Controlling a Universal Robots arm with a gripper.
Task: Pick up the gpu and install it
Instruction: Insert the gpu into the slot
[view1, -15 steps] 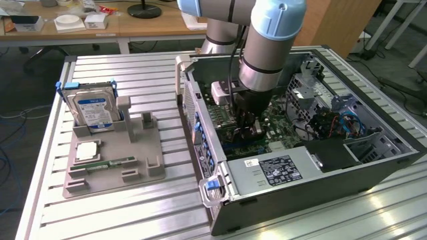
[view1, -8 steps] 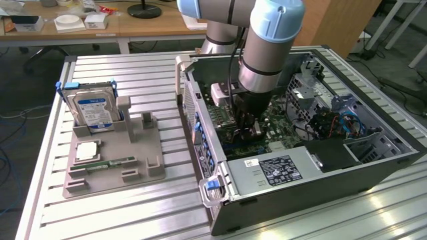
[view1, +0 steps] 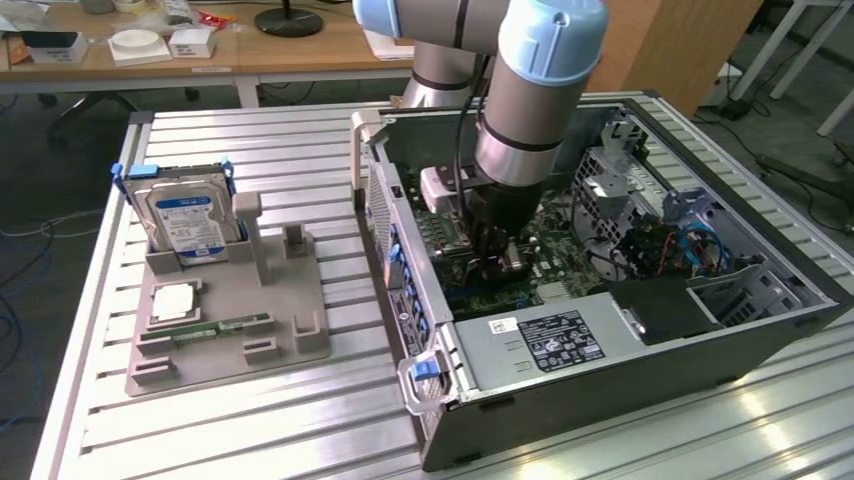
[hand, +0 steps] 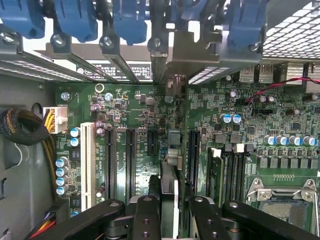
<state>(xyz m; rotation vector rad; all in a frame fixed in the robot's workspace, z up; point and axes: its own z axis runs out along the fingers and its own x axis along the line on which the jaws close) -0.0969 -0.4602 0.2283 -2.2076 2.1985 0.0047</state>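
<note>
**Black card held edge-on over the motherboard slots**

Black gripper (hand: 169, 210) fingers are closed partway around the gpu (hand: 169, 192), a thin dark card seen edge-on in the wrist view, pinched between the two finger assemblies with a narrow gap taken up by the card itself. The card stands upright, its long edge running in line with the row of long black expansion slots (hand: 131, 160) on the green motherboard (hand: 250, 130). It sits over the board between two of those slots, and its far end reaches a grey metal bracket (hand: 172, 85) near the rear wall of the case; whether the card's edge is seated in a slot cannot be told.

Beside the black slots lies one white slot (hand: 87, 165), with a line of small blue-topped capacitors (hand: 62, 175) just next to it. On the other side of the card a memory stick (hand: 216, 175) stands in its socket, and beyond that is the metal frame of the processor socket (hand: 280, 200). Blue retaining clips (hand: 75, 17) line the back edge of the case.

In the exterior view the arm (view1: 534, 110) reaches straight down into the open computer case (view1: 441, 330), which lies on its side on the slatted metal desk (view1: 267, 430). The gripper (view1: 487, 250) is low inside, just over the board. Towards the exterior view's left, well apart from the case, a grey holder tray (view1: 267, 300) carries a silver hard drive (view1: 187, 225) with a blue-white label standing upright, and a green memory stick (view1: 220, 327) lying flat.
</note>
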